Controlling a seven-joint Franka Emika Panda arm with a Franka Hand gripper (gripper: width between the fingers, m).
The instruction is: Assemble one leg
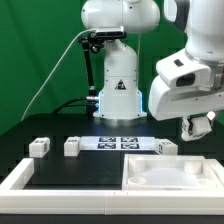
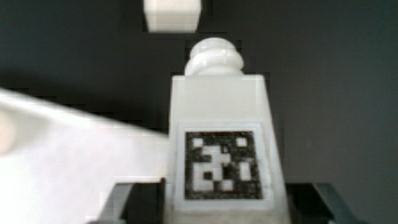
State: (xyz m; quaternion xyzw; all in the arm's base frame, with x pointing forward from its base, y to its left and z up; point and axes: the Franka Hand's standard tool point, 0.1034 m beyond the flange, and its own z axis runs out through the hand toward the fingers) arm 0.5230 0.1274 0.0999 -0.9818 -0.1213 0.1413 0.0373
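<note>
the large white tabletop [image 1: 170, 172] lies at the exterior view's right front, with the marker board [image 1: 115, 143] farther back, mid-table. the gripper [image 1: 197, 126] hangs over the tabletop's far edge, clamped on the leg [image 2: 217, 110]. the leg's long axis runs straight out from the fingers [image 2: 135, 202], tag facing the wrist camera, rounded tip leading. a spare leg [image 1: 40, 146] sits well apart at the left.

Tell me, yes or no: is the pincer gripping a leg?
Yes: in the wrist view the tagged leg sits between both fingers of the pincer, touching them.
</note>
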